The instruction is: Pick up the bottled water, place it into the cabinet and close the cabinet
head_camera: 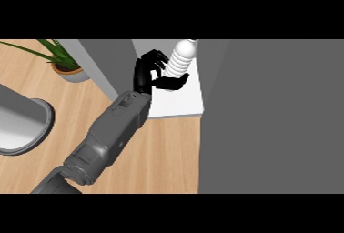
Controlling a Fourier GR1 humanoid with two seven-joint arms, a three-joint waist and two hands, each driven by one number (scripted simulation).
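The bottled water (182, 57) is a white ribbed bottle tilted in my left hand over the white shelf (176, 104) inside the open cabinet. My left hand (146, 75) reaches in from the lower left and is at the bottle's left side. Its fingers (156, 59) curl against the bottle's side, and the thumb (173, 83) crosses in front of its lower part, hiding the base. The right hand does not show in the head view.
A large grey cabinet panel (275, 118) fills the right half of the view, and a grey side wall (107, 63) stands left of the shelf. A potted plant (64, 63) and a round metal pot (20, 123) sit on the wooden counter (161, 154) at the left.
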